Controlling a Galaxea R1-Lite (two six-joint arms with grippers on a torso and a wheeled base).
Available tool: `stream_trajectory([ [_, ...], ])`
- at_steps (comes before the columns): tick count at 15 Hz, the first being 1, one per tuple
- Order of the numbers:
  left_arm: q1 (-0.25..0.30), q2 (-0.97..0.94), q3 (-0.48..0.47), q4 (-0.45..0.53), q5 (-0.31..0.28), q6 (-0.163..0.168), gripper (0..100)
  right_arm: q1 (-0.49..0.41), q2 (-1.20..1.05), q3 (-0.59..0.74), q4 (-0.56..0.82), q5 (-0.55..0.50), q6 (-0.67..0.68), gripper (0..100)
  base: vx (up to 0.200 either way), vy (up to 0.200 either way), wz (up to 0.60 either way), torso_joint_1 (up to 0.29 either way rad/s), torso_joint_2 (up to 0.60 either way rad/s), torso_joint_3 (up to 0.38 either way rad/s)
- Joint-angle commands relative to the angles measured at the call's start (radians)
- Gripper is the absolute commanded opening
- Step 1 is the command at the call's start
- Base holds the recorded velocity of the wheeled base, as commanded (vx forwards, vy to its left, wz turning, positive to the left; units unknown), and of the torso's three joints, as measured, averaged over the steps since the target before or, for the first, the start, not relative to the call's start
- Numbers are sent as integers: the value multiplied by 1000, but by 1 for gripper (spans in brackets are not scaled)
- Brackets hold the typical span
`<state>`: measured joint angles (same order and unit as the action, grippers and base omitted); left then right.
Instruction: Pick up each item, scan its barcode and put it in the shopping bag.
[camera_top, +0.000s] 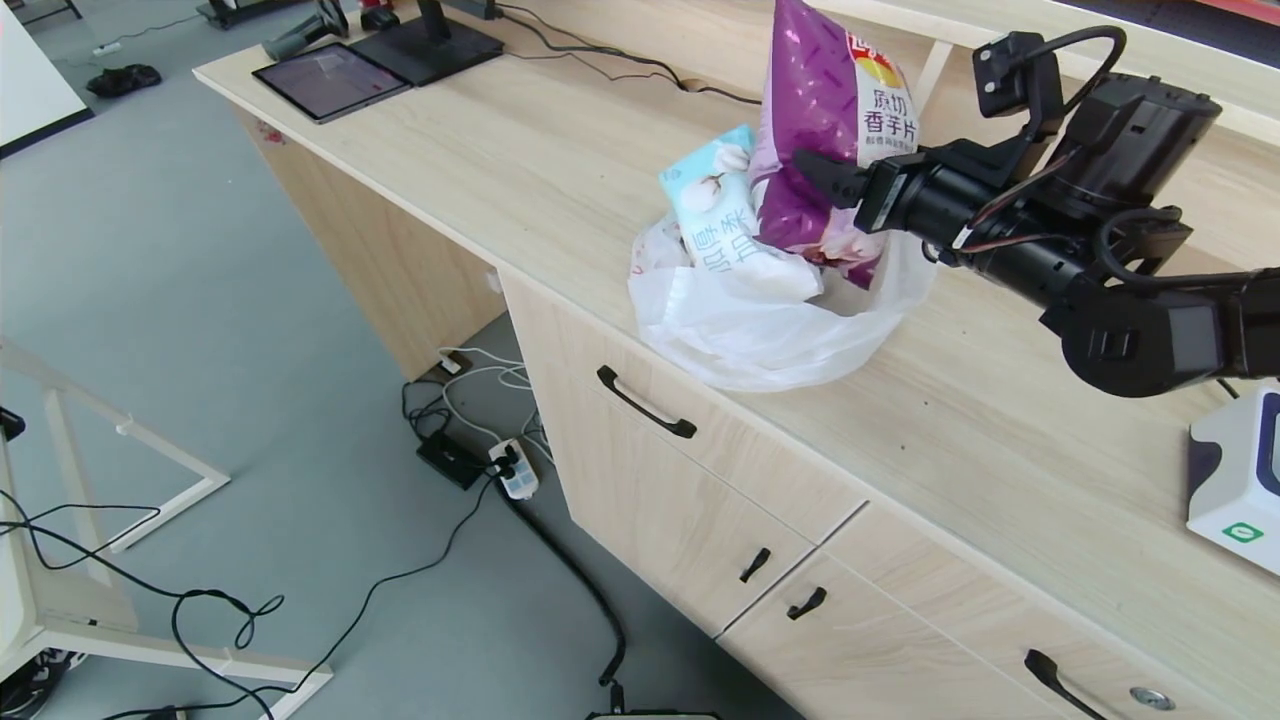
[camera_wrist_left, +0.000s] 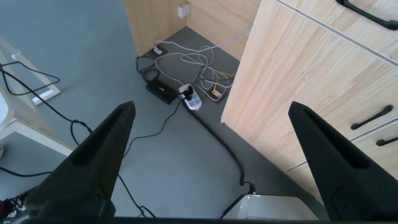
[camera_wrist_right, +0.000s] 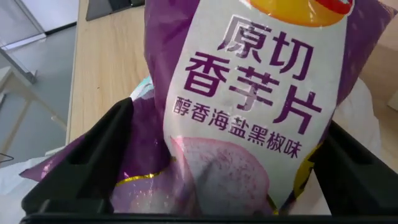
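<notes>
A tall purple chips bag (camera_top: 830, 120) stands upright in the white plastic shopping bag (camera_top: 760, 330) on the wooden counter. A light-blue tissue pack (camera_top: 715, 210) leans in the same bag, beside the chips. My right gripper (camera_top: 815, 165) is at the lower half of the chips bag. In the right wrist view its fingers are spread wide on either side of the chips bag (camera_wrist_right: 249, 93), so it is open. My left gripper (camera_wrist_left: 210, 109) hangs open and empty over the grey floor beside the cabinet.
A tablet (camera_top: 330, 80) and a monitor stand (camera_top: 425, 45) sit at the counter's far left end. A white device (camera_top: 1235, 480) is at the right edge. Below the counter are drawers with black handles; a power strip (camera_top: 515, 470) and cables lie on the floor.
</notes>
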<state>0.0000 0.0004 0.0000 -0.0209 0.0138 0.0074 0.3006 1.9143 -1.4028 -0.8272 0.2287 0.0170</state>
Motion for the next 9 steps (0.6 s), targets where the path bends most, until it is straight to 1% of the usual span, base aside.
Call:
stream_trajectory([
  [1, 0, 0, 0, -1, 0, 0, 100, 0, -17, -13, -1, 0, 1, 100, 0, 0, 0, 0, 0, 0],
  [5, 0, 0, 0, -1, 0, 0, 100, -2, -58, -8, -1, -3, 6, 100, 0, 0, 0, 0, 0, 0],
  [8, 0, 0, 0, -1, 0, 0, 100, -31, -101, 1, -3, -3, 3, 100, 0, 0, 0, 0, 0, 0],
  [9, 0, 0, 0, -1, 0, 0, 100, -48, -124, 25, -6, -3, -5, 100, 0, 0, 0, 0, 0, 0],
])
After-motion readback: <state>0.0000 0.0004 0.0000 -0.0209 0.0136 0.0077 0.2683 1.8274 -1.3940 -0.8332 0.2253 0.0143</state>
